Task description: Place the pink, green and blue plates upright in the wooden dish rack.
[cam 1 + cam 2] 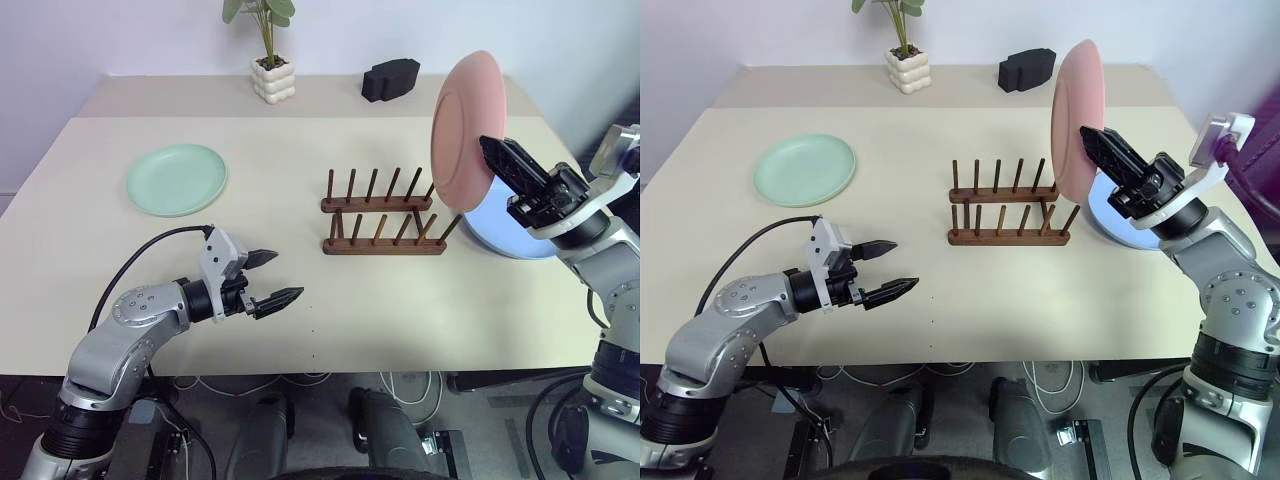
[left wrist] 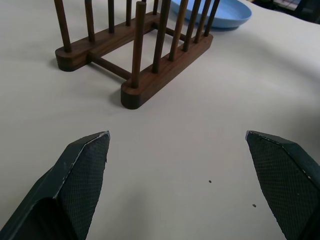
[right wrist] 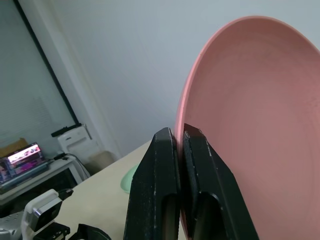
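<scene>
From the head we look forward and down over the table (image 1: 300, 200), both eye views sharing one scene from slightly offset positions. The wooden dish rack (image 1: 383, 215) sits right of centre in the left eye view, nearer the middle in the right eye view. Our left wrist view looks low across the tabletop, close to that rack at upper left. Our right wrist view faces upward, very near the pink plate (image 3: 260, 125) at right.

1. Left gripper (image 2: 177, 145): black fingers (image 2: 82, 170) spread wide apart over the bare bench (image 2: 200, 100).
2. Wooden dish rack (image 2: 145, 60) at 12 o'clock, upright, empty.
3. Blue plate (image 2: 220, 11) flat beyond the rack.
</scene>
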Robot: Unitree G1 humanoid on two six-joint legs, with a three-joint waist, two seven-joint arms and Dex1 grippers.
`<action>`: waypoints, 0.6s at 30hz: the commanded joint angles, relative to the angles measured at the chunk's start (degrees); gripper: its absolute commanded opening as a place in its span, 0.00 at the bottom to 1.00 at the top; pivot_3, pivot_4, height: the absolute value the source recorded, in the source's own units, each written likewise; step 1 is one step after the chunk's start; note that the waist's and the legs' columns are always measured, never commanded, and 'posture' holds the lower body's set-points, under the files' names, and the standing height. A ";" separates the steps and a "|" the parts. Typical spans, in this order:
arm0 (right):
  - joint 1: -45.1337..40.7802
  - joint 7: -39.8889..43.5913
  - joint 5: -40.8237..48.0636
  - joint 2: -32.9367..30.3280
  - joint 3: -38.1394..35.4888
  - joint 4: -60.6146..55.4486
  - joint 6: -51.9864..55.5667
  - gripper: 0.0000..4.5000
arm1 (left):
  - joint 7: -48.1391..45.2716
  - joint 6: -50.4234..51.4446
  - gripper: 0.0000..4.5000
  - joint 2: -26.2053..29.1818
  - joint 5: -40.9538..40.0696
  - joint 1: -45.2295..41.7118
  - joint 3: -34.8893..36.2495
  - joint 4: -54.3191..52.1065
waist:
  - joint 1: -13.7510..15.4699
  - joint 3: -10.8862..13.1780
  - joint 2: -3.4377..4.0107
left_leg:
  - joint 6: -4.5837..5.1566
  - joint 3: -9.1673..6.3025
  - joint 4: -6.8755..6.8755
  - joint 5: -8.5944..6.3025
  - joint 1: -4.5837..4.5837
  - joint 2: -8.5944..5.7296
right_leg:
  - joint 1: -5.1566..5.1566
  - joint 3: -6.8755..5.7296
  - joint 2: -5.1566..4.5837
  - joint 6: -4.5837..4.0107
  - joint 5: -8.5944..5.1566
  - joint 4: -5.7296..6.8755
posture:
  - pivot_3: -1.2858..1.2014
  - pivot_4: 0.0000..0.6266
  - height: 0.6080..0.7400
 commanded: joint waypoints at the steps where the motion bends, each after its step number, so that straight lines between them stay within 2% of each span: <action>1: -1.59 0.99 0.81 -0.35 -0.24 0.07 -0.34 0.00 | 0.01 -1.52 1.00 -0.19 0.45 0.07 0.31 -1.17 | 0.00 0.00 0.00 | 0.00 0.00 0.00 0.00 0.00 0.00 | 0.00 0.00 0.00 0.00 0.00 0.00 | 0.52 0.24 0.97; 10: -1.87 1.42 3.43 -0.13 -0.92 3.14 1.90 0.00 | 0.56 -1.54 1.00 -0.44 0.33 0.84 1.05 -1.86 | 0.00 0.00 0.00 | 0.00 0.00 0.00 0.00 0.00 0.01 | 0.00 0.00 0.00 0.00 0.00 0.00 | 0.52 0.24 0.97; 18: -1.99 2.59 2.15 0.09 -0.29 6.04 2.03 0.00 | 0.73 -1.52 1.00 -0.32 0.55 0.95 1.19 -1.61 | 0.00 0.00 0.00 | 0.00 0.00 0.00 0.00 0.00 0.00 | 0.00 0.00 0.00 0.00 0.00 0.00 | 0.52 0.24 0.97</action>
